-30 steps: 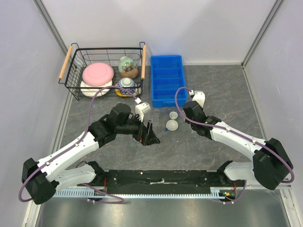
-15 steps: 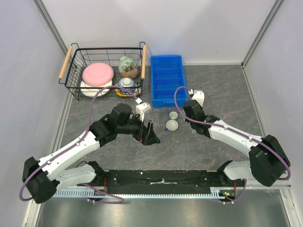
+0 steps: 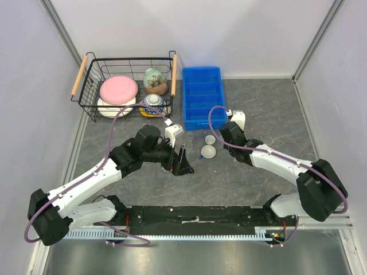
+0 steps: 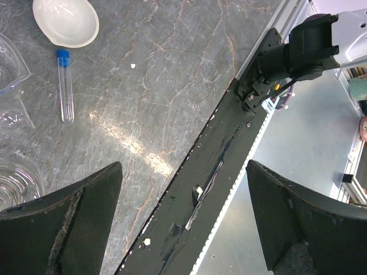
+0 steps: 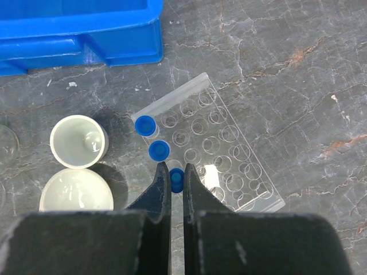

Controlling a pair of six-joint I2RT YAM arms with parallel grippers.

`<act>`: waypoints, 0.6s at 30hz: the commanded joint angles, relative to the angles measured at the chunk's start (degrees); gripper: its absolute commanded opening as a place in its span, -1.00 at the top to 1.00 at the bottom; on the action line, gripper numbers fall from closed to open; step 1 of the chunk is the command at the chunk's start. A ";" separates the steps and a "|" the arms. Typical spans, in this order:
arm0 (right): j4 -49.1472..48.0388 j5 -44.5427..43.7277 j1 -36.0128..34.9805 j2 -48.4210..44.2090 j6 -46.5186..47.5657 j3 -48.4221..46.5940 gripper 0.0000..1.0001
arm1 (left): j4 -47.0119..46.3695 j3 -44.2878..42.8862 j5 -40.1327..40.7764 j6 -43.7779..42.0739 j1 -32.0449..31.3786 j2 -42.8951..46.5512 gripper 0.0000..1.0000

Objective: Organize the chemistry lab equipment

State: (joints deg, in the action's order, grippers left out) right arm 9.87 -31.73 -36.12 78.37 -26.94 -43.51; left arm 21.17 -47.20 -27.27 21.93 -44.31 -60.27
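Note:
My right gripper [image 5: 176, 172] is shut on a blue-capped tube [image 5: 177, 181], held upright at the near end of a clear rack [image 5: 229, 154]. Two more blue-capped tubes [image 5: 145, 125] [image 5: 158, 150] stand in the same row of the rack. Left of the rack sit two white dishes [image 5: 78, 141] [image 5: 75, 196]. My left gripper [image 4: 183, 172] hangs open and holds nothing, above the middle of the table. In its view a blue-capped tube [image 4: 66, 86] lies flat on the table beside a white dish [image 4: 66, 22], with clear glass flasks [image 4: 14, 180] at the left edge.
A blue divided bin [image 3: 202, 97] stands behind the rack. A wire basket [image 3: 92, 100] with pink, white and patterned crockery sits at the back left. The black base rail [image 4: 212, 172] runs along the table's near edge. Both white dishes [image 3: 208, 150] lie between the arms.
My right arm has shifted slightly to the left with the tube in its grip. The left arm has not moved.

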 commanded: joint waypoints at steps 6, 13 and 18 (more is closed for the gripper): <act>-1.69 -0.27 0.26 1.88 -0.83 0.62 1.00 | -0.07 -1.32 0.37 -2.16 0.28 -0.02 -0.90; -1.61 -0.18 0.26 1.79 -0.92 0.62 0.56 | 0.01 -1.23 0.55 -2.07 0.28 -0.11 -0.90; -0.82 -0.18 0.26 1.00 -1.10 0.27 0.05 | 0.28 -1.40 2.39 -1.98 0.28 -0.29 -0.90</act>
State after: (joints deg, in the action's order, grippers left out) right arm 9.72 -31.68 -36.10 79.68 -27.64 -43.51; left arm 21.19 -47.20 -26.96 21.91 -44.31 -60.31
